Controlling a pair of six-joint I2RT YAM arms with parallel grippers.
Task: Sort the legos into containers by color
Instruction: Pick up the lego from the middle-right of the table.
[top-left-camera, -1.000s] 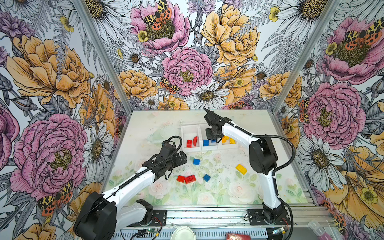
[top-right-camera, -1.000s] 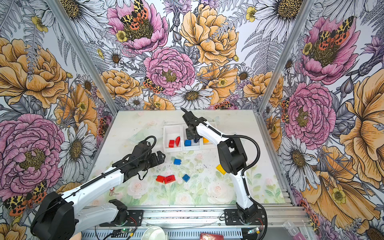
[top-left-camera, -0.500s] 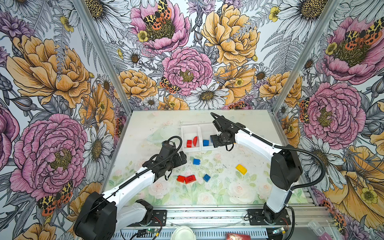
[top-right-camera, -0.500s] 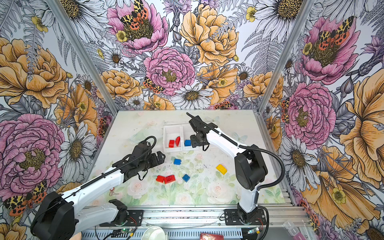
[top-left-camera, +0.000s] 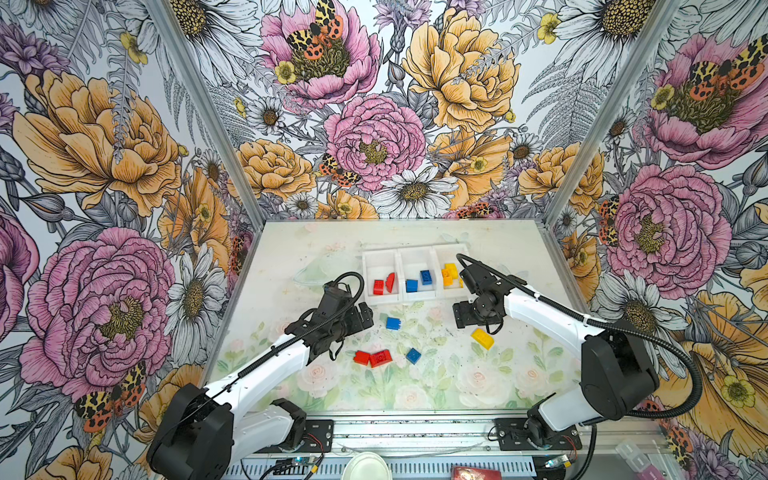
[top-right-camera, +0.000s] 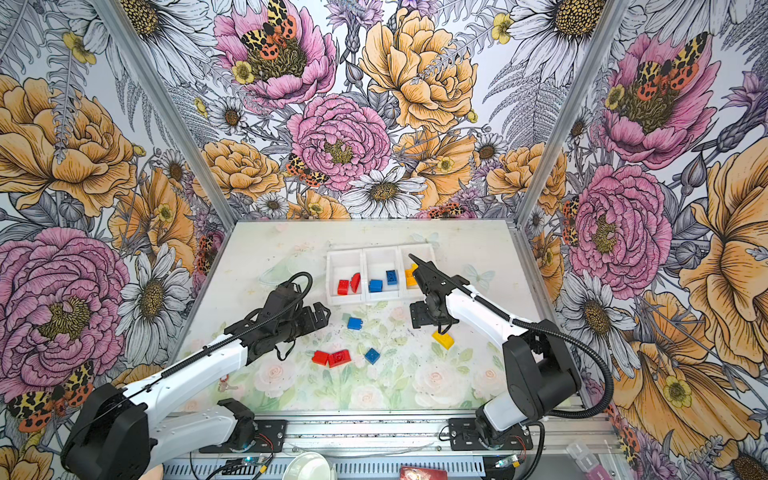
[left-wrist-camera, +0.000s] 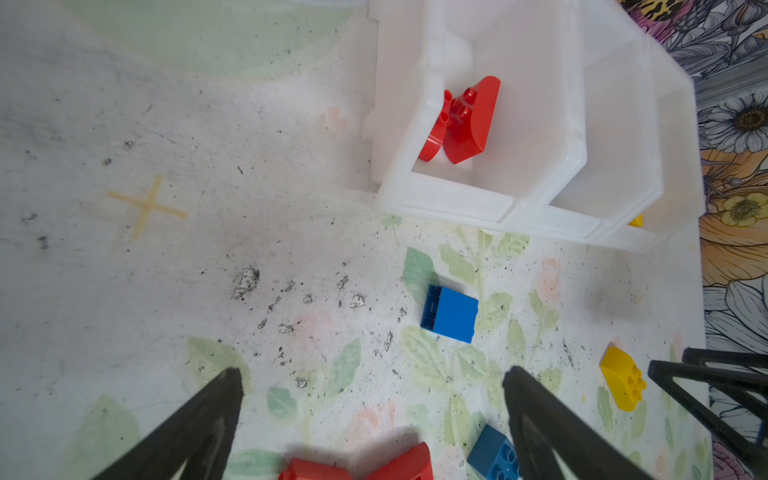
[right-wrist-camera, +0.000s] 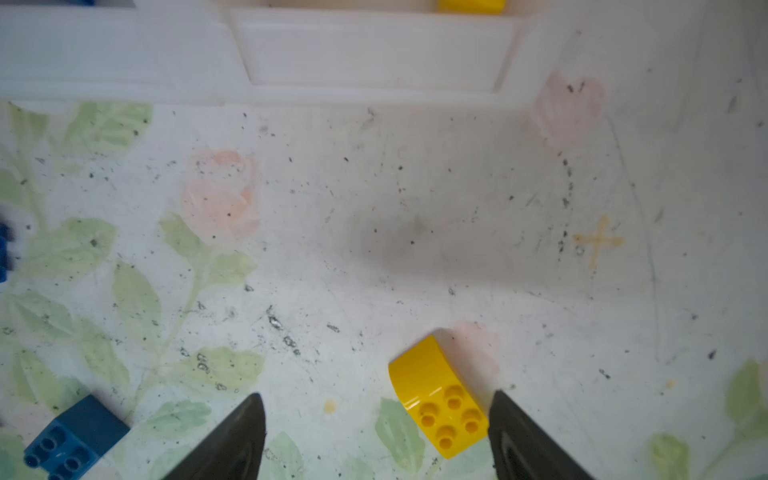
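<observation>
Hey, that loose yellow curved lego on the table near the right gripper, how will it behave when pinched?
The yellow curved plastic lego looks rigid, so it probably won't deform. Its glossy rounded face may slip in a pinch; the flat sides seem safer. Small, it is likely light and could skid if nudged.

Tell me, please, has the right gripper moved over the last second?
Yes. The right gripper has pulled back from above the containers toward the robot's side, and is now at the loose yellow brick.
</observation>
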